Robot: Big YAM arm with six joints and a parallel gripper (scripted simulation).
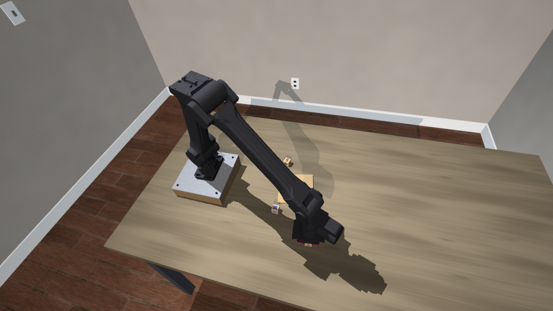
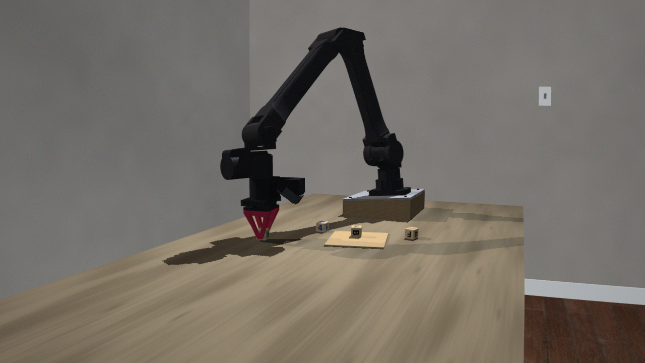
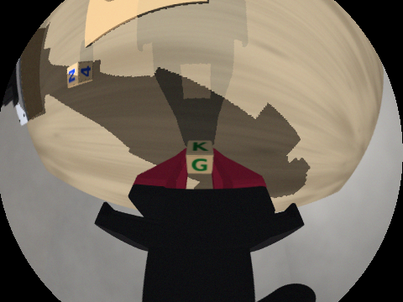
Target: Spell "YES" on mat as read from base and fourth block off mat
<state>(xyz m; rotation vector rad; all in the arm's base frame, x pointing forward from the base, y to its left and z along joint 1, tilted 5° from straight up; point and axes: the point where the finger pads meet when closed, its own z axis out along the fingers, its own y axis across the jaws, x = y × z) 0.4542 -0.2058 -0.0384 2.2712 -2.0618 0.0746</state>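
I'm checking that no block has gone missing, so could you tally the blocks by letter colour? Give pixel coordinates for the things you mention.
Black: 2 (S block [image 1: 287, 161] [image 2: 411, 233], B block [image 2: 356, 231])
Blue: 1 (N block [image 1: 275, 209] [image 2: 322, 227] [image 3: 80, 74])
Green: 1 (K block [image 1: 308, 244] [image 2: 266, 234] [image 3: 200, 158])
Total: 4
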